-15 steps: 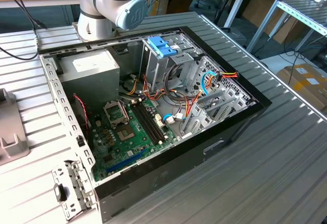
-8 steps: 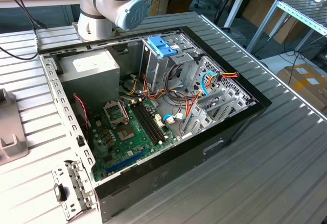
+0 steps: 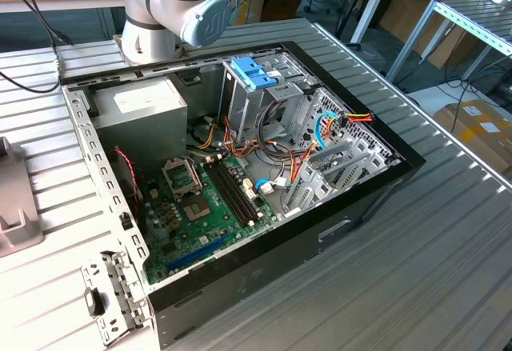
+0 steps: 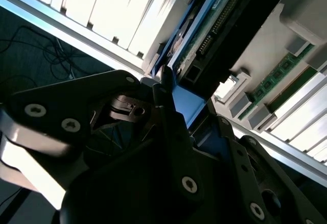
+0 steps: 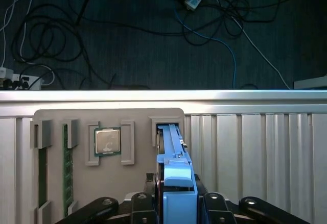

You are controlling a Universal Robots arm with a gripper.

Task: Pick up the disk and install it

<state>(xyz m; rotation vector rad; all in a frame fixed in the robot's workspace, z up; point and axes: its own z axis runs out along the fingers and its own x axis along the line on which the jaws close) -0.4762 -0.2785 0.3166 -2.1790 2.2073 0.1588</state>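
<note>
A ribbed grey metal table (image 3: 432, 239) spans the exterior view. On it, an open black computer case (image 3: 336, 231) lies at centre, a grey holder (image 3: 16, 215) at the exterior view's left edge.

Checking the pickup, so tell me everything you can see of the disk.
The disk stands on edge in a slot of the grey parts tray. It is a flat drive in a light-blue plastic bracket; the second wrist view shows its green circuit board and black connector end. The gripper clamps the bracket's near end.
</note>
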